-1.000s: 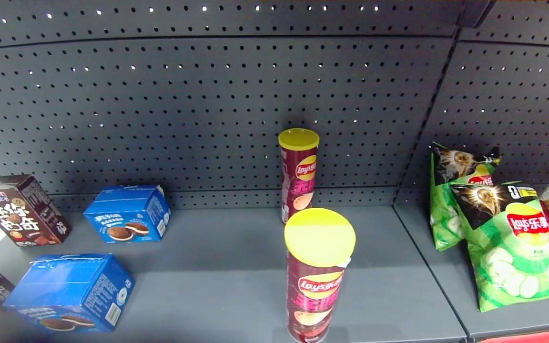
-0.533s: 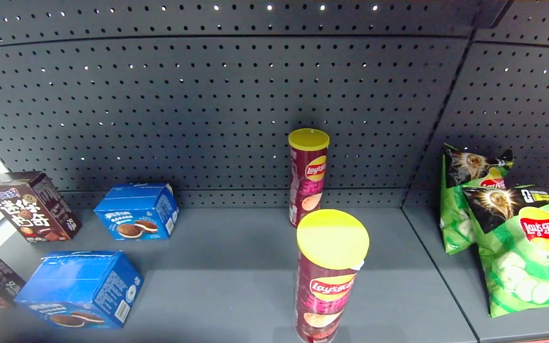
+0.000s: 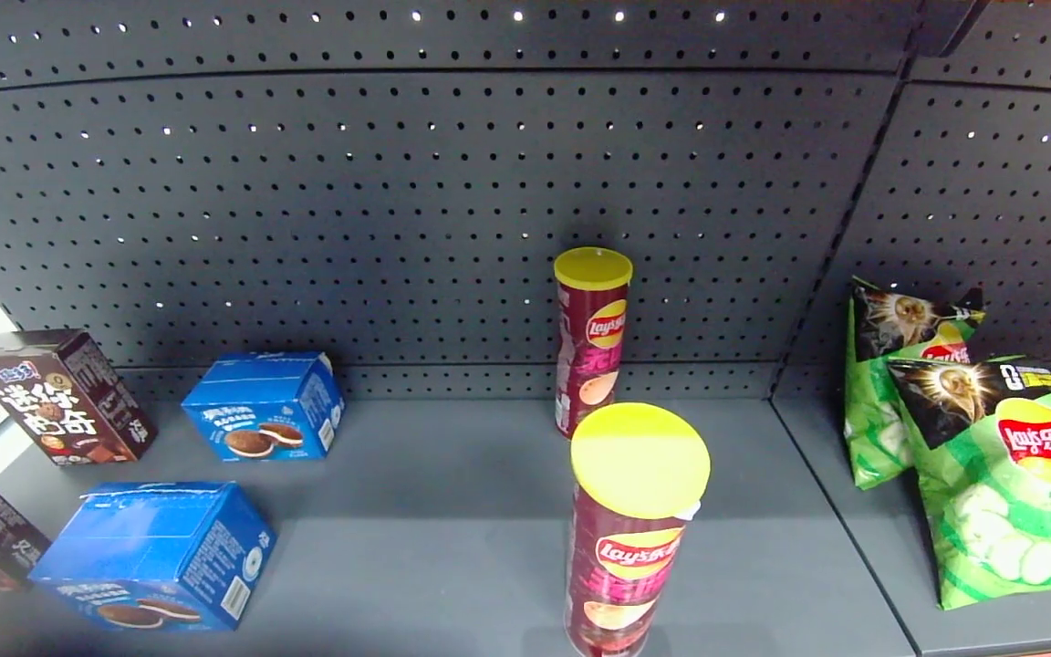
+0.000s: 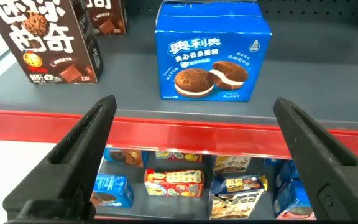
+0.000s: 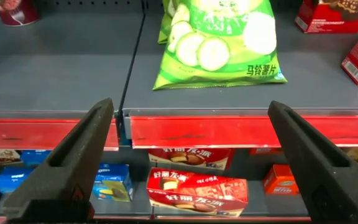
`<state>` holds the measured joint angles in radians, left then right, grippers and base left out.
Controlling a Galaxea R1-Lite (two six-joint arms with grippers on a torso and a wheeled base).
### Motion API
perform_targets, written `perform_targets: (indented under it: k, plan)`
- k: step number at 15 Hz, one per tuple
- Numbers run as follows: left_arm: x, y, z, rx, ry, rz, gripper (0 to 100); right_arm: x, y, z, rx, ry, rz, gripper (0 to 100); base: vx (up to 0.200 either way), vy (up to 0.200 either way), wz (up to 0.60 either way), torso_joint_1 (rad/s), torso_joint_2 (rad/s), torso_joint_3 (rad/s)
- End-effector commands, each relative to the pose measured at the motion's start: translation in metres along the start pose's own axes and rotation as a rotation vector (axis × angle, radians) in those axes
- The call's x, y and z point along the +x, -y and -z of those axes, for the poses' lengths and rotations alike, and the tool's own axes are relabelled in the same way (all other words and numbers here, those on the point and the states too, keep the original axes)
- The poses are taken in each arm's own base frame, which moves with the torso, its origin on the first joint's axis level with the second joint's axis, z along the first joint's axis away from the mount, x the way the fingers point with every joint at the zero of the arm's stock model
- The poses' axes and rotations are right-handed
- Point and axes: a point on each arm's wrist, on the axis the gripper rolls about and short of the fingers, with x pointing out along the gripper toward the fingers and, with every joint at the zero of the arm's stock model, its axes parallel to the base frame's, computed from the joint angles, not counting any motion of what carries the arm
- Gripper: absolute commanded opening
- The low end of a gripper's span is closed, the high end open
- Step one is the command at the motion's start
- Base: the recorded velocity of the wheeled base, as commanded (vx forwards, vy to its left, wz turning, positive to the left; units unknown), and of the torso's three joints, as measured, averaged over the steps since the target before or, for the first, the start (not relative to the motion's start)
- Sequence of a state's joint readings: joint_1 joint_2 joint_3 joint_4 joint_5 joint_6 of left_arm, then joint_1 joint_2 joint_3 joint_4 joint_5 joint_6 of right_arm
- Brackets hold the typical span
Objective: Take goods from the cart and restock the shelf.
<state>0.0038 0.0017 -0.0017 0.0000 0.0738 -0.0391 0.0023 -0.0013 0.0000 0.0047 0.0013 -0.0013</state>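
Left claw: the left claw (image 4: 194, 102) is spread wide with nothing between its fingers. It hangs in front of the red shelf lip (image 4: 191, 127), facing a blue biscuit box (image 4: 211, 53).
Right claw: the right claw (image 5: 191, 104) is likewise spread and empty. It sits before the same lip, below a green crisp bag (image 5: 219, 40).
Shelf: the shelf (image 3: 452, 529) carries two maroon crisp cans with yellow lids, both upright. The front can (image 3: 637, 538) stands at 6 o'clock on the board. The rear can (image 3: 591, 342) is at 12 o'clock from it, near the pegboard back, with the two well apart.
Neighbours: the blue boxes (image 3: 263, 406) and brown boxes (image 3: 60, 397) lie at 9 o'clock of the cans. The green bags (image 3: 1004, 474) lean at 3 o'clock in the next bay.
Change: over the last second the whole head view has slid a little, so the camera has moved and the goods have not. In the last half second it has nearly settled.
Meaning: with both claws empty and the cans standing free, the placing step looks finished. The likely next step is a return to the cart for another item, and the free board between the cans and the blue boxes could take it.
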Motion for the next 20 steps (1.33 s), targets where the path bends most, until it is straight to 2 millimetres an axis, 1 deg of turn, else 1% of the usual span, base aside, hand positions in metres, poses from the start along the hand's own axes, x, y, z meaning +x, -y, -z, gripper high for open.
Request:
perform_targets:
  k: [1, 20]
  plan:
    - [0.0000, 0.0000, 0.0001, -0.001, 0.000, -0.001, 100, 0.0001, 0.0000, 0.0000, 0.000, -0.001, -0.001, 100, 0.000, 0.000, 0.00, 0.000, 0.00, 0.000]
    - [0.0000, 0.0000, -0.0001, 0.001, 0.001, 0.006, 100, 0.0001, 0.0000, -0.0002, 0.000, 0.000, 0.001, 100, 0.000, 0.000, 0.00, 0.000, 0.00, 0.000]
